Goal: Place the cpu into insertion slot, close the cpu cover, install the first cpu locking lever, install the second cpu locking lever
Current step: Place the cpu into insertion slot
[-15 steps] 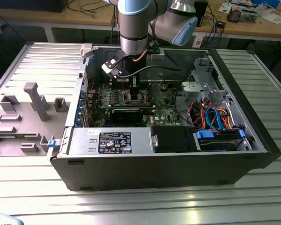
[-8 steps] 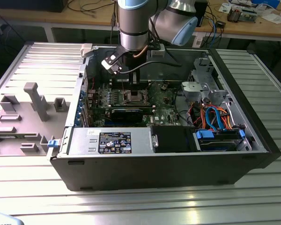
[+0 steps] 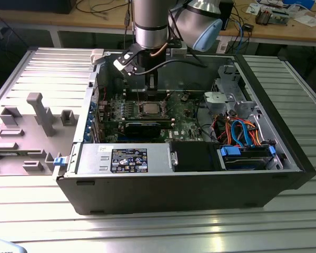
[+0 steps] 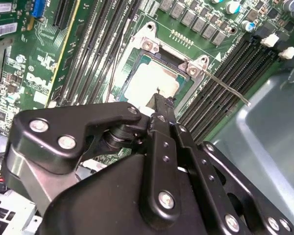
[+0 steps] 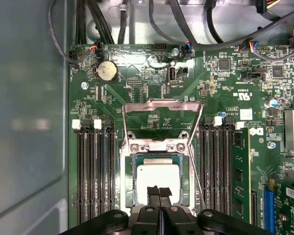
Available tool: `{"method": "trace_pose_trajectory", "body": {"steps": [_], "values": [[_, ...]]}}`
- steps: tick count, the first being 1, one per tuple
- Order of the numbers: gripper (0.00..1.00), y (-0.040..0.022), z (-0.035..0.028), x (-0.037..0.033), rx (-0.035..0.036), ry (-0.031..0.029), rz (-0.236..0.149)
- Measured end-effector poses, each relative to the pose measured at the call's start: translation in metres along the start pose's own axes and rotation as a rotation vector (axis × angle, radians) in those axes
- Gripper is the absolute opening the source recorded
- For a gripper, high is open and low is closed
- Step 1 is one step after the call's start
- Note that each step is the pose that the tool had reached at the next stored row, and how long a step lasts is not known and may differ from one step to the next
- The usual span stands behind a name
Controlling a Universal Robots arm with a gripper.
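In the first wrist view I look straight down on the green board: my tool [image 5: 159,191] has its two fingertips pressed together with only a thin seam between them, and they hold nothing. They sit over the near edge of the cpu [image 5: 158,177]; I cannot tell whether they touch it. The cpu lies flat in the insertion slot [image 5: 125,182]. The cpu cover [image 5: 161,104] is flipped open, lying back over the board beyond the slot. Memory slots [image 5: 93,171] flank the socket on both sides.

The second wrist view gives the side angle instead: there a thin metal lever [image 4: 225,86] sticks out from the socket's corner over the memory slots.

In the exterior view my arm [image 3: 151,21] comes straight down into the open computer case [image 3: 200,179], which rests on the ribbed metal tabletop [image 3: 147,232]. Inside the case, blue and orange cables [image 3: 242,132] cluster toward the exterior view's right.
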State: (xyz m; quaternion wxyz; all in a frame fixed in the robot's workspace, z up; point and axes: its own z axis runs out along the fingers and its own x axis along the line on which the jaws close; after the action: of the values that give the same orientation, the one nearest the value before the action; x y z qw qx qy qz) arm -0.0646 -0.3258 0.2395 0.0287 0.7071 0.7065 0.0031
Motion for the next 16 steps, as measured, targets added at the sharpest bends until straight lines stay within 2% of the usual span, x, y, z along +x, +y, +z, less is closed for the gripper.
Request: {"method": "trace_pose_trajectory", "body": {"steps": [3,6,7,8,11,16], "values": [[0.11,0.0001,-0.003,-0.0001,0.0,0.0,0.0],[0.11,0.0004,-0.0096,-0.0003,0.0,-0.0001,0.0],[0.11,0.0005,-0.0125,-0.0004,0.0,-0.0001,0.0],[0.11,0.0009,-0.0208,-0.0007,0.0001,-0.0001,0.0],[0.11,0.0013,-0.0298,-0.0011,0.0001,-0.0001,0.0],[0.11,0.0015,-0.034,-0.0012,0.0,0.0,0.0]]}}
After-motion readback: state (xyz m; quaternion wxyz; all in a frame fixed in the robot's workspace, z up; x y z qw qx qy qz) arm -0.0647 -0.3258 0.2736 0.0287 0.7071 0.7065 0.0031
